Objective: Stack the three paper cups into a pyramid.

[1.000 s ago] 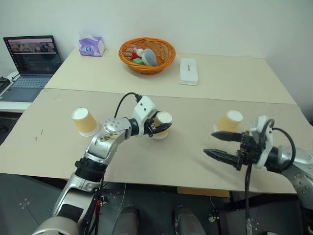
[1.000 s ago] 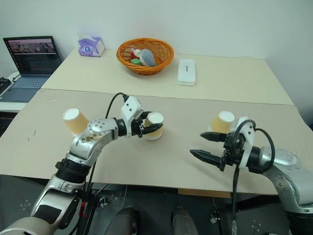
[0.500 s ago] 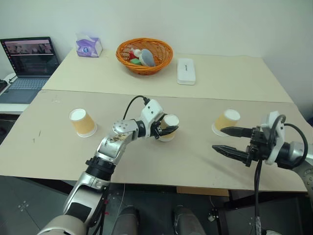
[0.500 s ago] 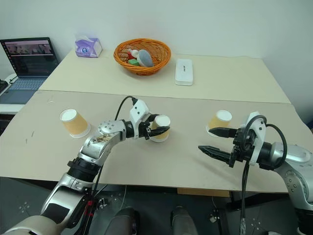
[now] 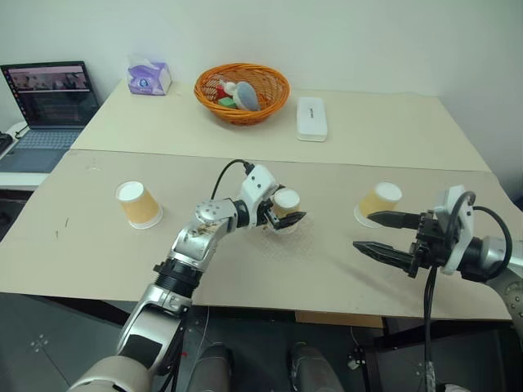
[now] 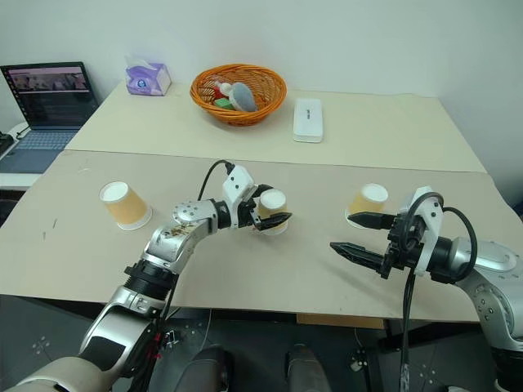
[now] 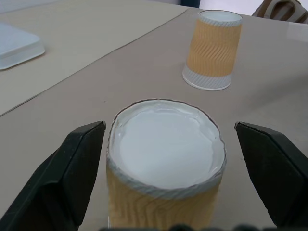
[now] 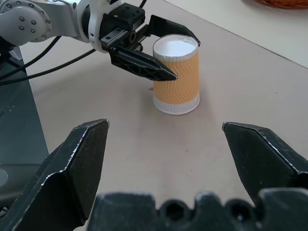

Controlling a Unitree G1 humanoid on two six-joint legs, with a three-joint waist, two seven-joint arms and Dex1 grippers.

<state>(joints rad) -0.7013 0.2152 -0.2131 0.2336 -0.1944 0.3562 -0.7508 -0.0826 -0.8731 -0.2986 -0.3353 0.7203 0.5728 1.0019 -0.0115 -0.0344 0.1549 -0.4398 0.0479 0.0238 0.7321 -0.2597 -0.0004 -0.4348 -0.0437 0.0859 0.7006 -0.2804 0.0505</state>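
**Q:** Where are the three cups right now?

**Me:** All three small tapered paper cups, tan-orange with white rims, stand upside down on the beige cardboard tabletop [image 5: 270, 278], well apart from one another. The middle paper cup [image 5: 286, 210] sits between the two black fingers of my left gripper [image 7: 166, 185]. The left paper cup [image 5: 139, 204] stands alone off to my left. The right paper cup [image 5: 378, 202] is just beyond my right gripper [image 5: 377, 233].

**Q:** Are you holding any of them?

**Me:** No. My left fingers are spread on either side of the middle cup, with a gap showing on each side in the left wrist view. My right jaws are wide apart too, with nothing between them, hovering above the table.

**Q:** What else is around?

**Me:** An orange wicker basket [image 5: 243, 90], a flat white box [image 5: 314, 118], a purple tissue pack [image 5: 149, 77], and an open laptop [image 5: 45, 102].
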